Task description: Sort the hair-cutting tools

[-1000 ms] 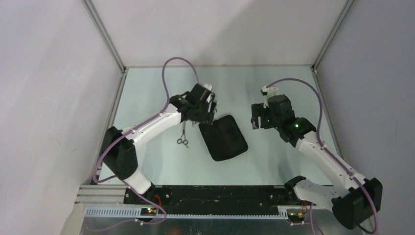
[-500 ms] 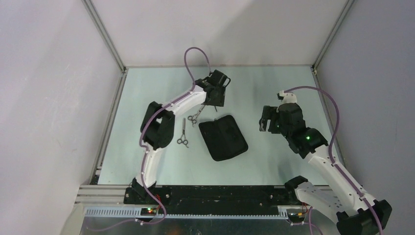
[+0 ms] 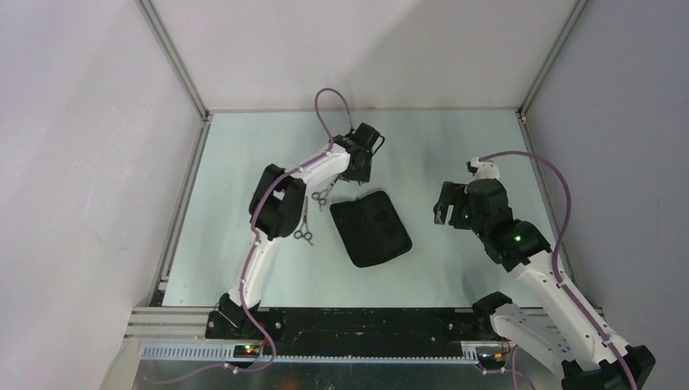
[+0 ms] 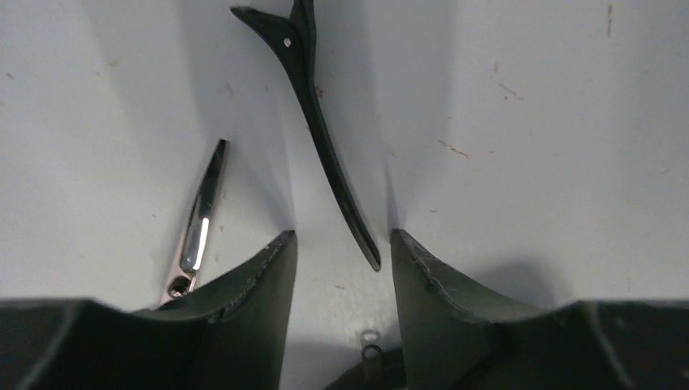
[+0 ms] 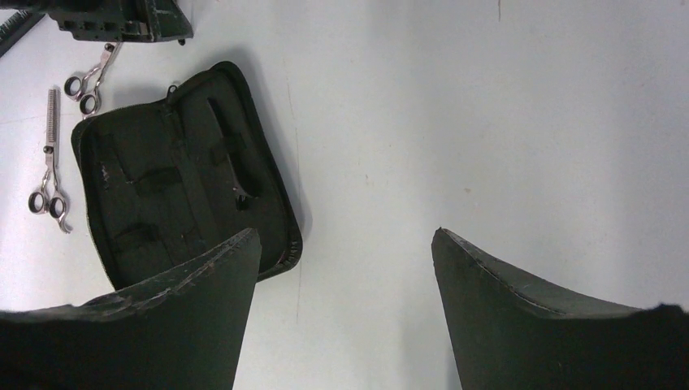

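Black hair clip (image 4: 325,154), shiny silver scissors (image 5: 50,154), black pouch (image 5: 162,203) — plain, unpatterned — pale grey-green table (image 5: 487,122).

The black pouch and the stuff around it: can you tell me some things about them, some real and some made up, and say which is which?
1. The pouch is lying open on the table. True.
2. Both scissors are tucked inside the pouch. False: the two scissors lie on the table beside it.
3. The thin end of a black hair clip lies between the fingers of the left gripper. True.
4. The right gripper is holding a comb. False: the right gripper is open with nothing between its fingers.
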{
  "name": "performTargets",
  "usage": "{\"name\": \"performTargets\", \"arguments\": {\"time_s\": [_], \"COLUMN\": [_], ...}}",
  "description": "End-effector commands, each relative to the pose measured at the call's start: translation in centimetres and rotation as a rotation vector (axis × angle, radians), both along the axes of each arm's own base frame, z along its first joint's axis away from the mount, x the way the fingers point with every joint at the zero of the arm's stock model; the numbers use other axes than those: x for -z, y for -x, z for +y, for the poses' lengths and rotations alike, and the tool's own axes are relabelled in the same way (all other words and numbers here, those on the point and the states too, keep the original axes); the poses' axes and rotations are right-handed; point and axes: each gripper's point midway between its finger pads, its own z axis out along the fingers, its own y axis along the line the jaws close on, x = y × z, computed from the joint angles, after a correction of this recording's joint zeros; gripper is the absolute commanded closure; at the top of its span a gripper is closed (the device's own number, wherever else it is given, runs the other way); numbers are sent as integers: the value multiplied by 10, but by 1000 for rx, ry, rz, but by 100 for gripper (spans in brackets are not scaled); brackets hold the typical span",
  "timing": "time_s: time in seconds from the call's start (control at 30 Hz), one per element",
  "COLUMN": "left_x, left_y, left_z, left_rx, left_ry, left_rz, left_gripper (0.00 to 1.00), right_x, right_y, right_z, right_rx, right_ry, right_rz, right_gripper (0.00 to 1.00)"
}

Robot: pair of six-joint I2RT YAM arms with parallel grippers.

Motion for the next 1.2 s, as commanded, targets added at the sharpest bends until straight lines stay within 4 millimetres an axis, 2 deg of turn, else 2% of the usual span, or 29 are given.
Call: {"name": "performTargets", "arguments": {"time_s": [0.0, 0.13, 0.23, 0.4, 0.57, 0.63, 0.77, 0.87, 1.0, 1.03, 1.17], "left_x": [-4, -3, -2, 4, 5, -1, -34, -69, -114, -120, -157], "left_y": [-10, -10, -6, 2, 11, 11, 11, 13, 18, 19, 41], "left_z": [-4, 0, 3, 11, 20, 24, 27, 31, 36, 38, 44], "left_rx": [-18, -20, -20, -25, -32, -23, 59, 166, 299, 322, 489], "left_ry": [20, -6, -23, -47, -24, -5, 18, 4, -13, -18, -41], "left_rz": [-22, -11, 1, 30, 44, 28, -59, -138, -250, -265, -333], "left_gripper": [50, 56, 67, 80, 99, 100, 100, 100, 100, 100, 100], "right_x": [-5, -5, -7, -8, -8, -8, -12, -20, -43, -47, -71], "right_y": [3, 5, 6, 6, 4, 4, 1, 0, -4, -4, -2], "right_z": [-6, -7, -6, -5, 0, 3, 11, 22, 36, 39, 52], "right_rx": [35, 39, 36, 31, 11, -11, -69, -144, -238, -268, -398], "right_ry": [-14, -18, -24, -34, -44, -48, -47, -61, -86, -82, -67], "right_rz": [-17, -17, -22, -28, -32, -35, -52, -87, -188, -207, -325], "right_gripper": [19, 19, 19, 19, 20, 21, 21, 22, 21, 21, 22]}}
